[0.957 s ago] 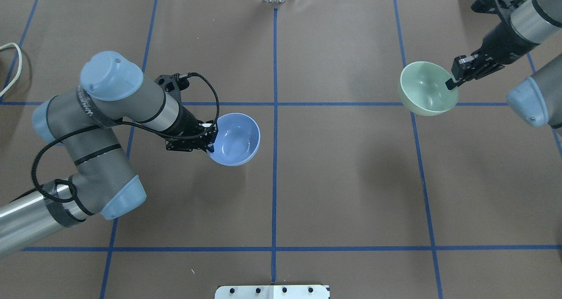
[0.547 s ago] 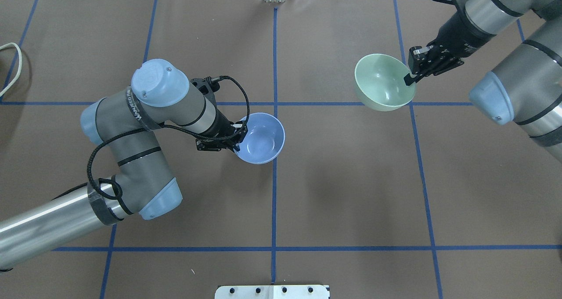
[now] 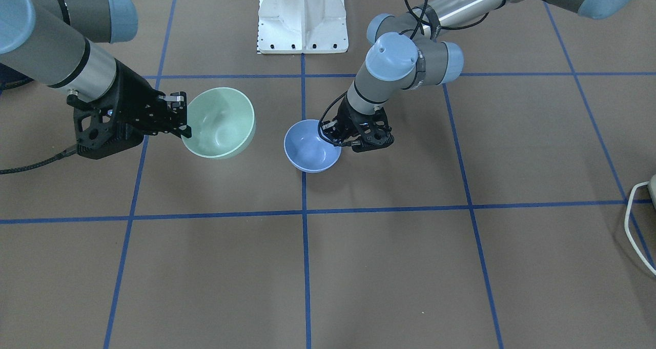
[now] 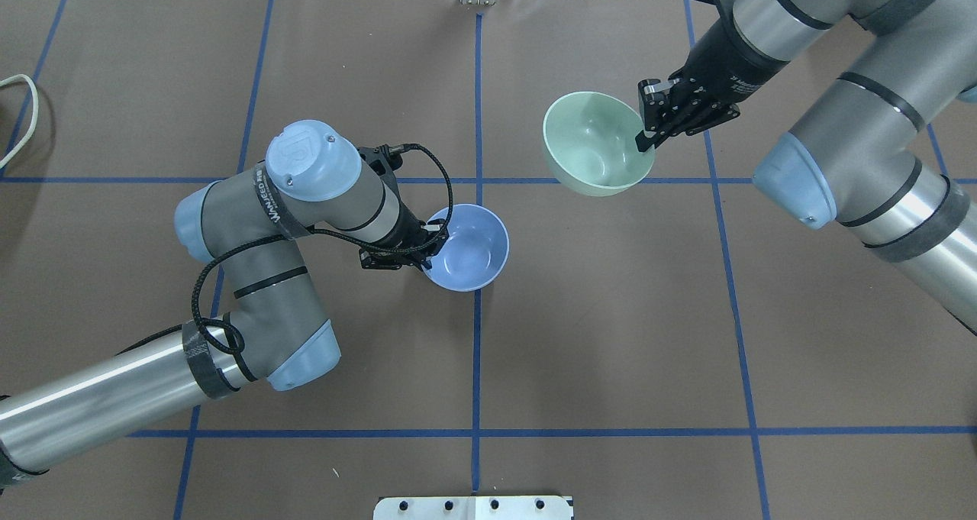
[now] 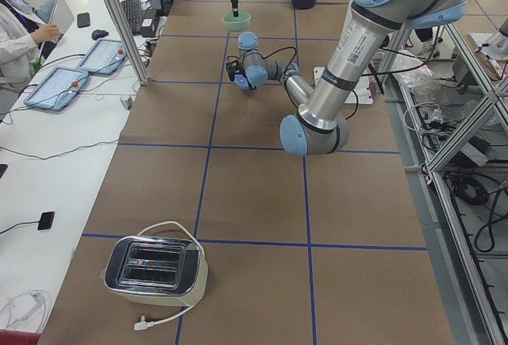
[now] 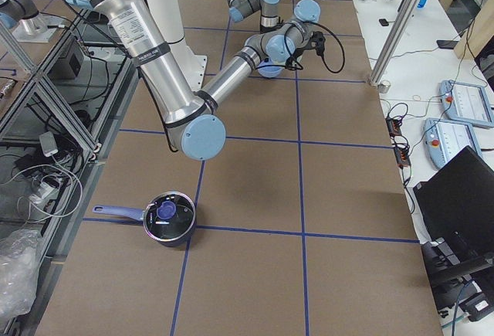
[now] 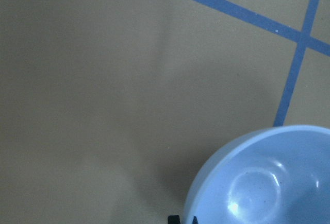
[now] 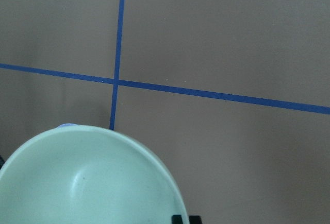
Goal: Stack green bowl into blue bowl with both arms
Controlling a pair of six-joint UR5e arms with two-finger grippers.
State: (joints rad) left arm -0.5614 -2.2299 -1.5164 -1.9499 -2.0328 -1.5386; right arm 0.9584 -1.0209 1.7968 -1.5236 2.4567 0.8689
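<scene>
A: Left gripper (image 4: 428,253), state?

B: Pinched down to a narrow gap on the rim of the smooth, round, deep, light periwinkle-blue bowl (image 4: 467,247). One finger is inside the wall and one outside. The grip is on the rim's side toward the robot's left.

A: Where is the blue bowl?

B: Upright, mouth up, over the centre blue tape line (image 4: 475,367) of the brown paper-covered table (image 4: 611,314), between two cross lines. It sits low. Cannot tell whether its base touches the paper.

A: Right gripper (image 4: 646,132)?

B: Same kind of hold. Its fingers are clamped on the rim of the glossy, round, deep, pale mint-green bowl (image 4: 594,143), at the edge toward the robot's right. The bowl's mouth faces up.

A: How do the two bowls stand to each other?

B: Apart. The green bowl is on the robot's right of the blue bowl, with bare table showing between them in both the overhead and the front-facing views. In the right wrist view the green rim fills the lower left, with a thin pale-blue sliver just past it.
</scene>
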